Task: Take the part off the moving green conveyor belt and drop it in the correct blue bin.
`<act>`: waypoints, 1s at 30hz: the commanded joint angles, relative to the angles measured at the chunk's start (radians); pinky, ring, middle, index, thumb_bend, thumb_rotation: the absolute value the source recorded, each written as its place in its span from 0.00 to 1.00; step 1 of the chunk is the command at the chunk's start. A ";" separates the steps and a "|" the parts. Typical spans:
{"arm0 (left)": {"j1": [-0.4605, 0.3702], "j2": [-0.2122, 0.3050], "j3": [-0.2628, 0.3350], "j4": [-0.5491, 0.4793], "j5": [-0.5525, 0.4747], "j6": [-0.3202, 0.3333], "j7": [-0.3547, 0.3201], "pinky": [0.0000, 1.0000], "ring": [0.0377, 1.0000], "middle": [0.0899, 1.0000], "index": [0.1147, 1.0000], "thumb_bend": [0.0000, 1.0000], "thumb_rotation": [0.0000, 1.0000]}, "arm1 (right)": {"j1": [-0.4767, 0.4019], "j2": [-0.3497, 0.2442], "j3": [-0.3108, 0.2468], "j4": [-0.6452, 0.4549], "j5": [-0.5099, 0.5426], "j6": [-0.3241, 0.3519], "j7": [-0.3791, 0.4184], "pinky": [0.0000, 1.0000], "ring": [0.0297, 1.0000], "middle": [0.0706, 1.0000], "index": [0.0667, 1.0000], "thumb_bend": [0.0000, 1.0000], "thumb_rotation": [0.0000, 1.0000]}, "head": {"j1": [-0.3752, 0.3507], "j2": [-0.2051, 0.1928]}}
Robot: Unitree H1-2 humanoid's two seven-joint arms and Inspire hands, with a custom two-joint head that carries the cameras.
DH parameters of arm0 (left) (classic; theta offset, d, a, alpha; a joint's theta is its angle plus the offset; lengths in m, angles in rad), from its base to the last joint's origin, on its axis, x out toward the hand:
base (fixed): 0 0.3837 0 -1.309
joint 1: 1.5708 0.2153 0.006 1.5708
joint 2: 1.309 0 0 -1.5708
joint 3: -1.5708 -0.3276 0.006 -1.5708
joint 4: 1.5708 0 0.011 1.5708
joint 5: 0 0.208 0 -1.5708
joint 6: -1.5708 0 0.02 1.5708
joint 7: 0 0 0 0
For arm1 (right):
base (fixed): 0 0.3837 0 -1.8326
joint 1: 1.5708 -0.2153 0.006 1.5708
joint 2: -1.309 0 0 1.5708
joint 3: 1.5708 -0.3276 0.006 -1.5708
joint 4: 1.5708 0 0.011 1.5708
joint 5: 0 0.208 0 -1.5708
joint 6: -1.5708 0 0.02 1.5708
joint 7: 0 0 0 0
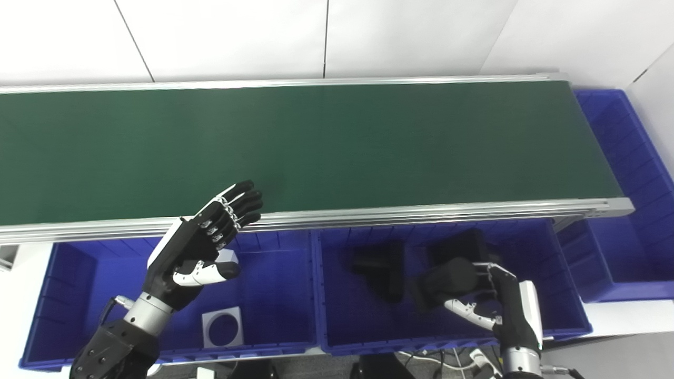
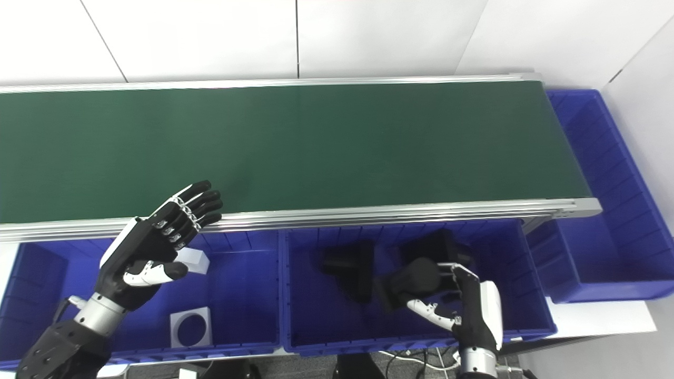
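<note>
The left robot hand (image 1: 197,252) rises from the lower left of the frame with its arm slanting up and to the right, palm turned inward, fingers straight and close together, holding nothing; its fingertips (image 1: 247,202) reach the near aluminium rail (image 1: 421,213) of the green conveyor belt (image 1: 316,147), and the thumb juts out to the right over the left blue bin (image 1: 274,295). The right robot hand (image 1: 492,300) comes up from the lower right edge, wrist nearly upright, its fingers curled over a black part (image 1: 447,279) that it holds low above the middle blue bin (image 1: 568,295), with the white thumb pointing left beneath the part. Two other black parts lie in that same bin: one (image 1: 382,266) left of the held part and one (image 1: 463,245) just behind it, toward the rail. In the left bin a white square plate with a round hole (image 1: 224,327) lies flat near the front wall, below and right of the left wrist, and a small white block (image 2: 192,260) sits just beyond the left thumb. The belt surface spans the frame from the left edge to its end at the upper right, with nothing resting on it. A third blue bin (image 1: 632,173) stands past the belt's right end, along the right edge of the frame. The bins sit side by side directly under the near rail, walls touching.
</note>
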 commanded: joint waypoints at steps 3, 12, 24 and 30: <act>-0.004 0.000 0.004 -0.025 -0.007 -0.013 -0.005 0.88 0.89 0.87 0.88 0.95 0.36 | 0.000 -0.025 0.008 -0.053 -0.003 0.023 0.036 0.70 0.81 0.88 0.98 0.92 0.34 | 0.006 -0.005; -0.003 -0.008 -0.005 -0.011 0.007 -0.036 -0.011 0.88 0.89 0.87 0.88 0.94 0.36 | 0.024 -0.027 0.026 -0.207 0.006 0.031 0.084 0.84 0.92 0.94 1.00 0.98 0.59 | 0.053 -0.022; 0.015 -0.047 -0.038 -0.019 0.084 -0.051 0.018 0.87 0.88 0.86 0.88 0.96 0.37 | -0.092 0.042 0.270 -0.484 -0.036 0.059 0.251 0.69 0.77 0.81 0.86 0.71 0.76 | 0.225 -0.082; 0.035 -0.082 -0.063 -0.026 0.155 -0.084 0.047 0.85 0.87 0.86 0.88 0.96 0.38 | -0.163 0.064 0.346 -0.356 0.022 0.016 0.280 0.69 0.76 0.79 0.84 0.73 0.76 | 0.332 -0.127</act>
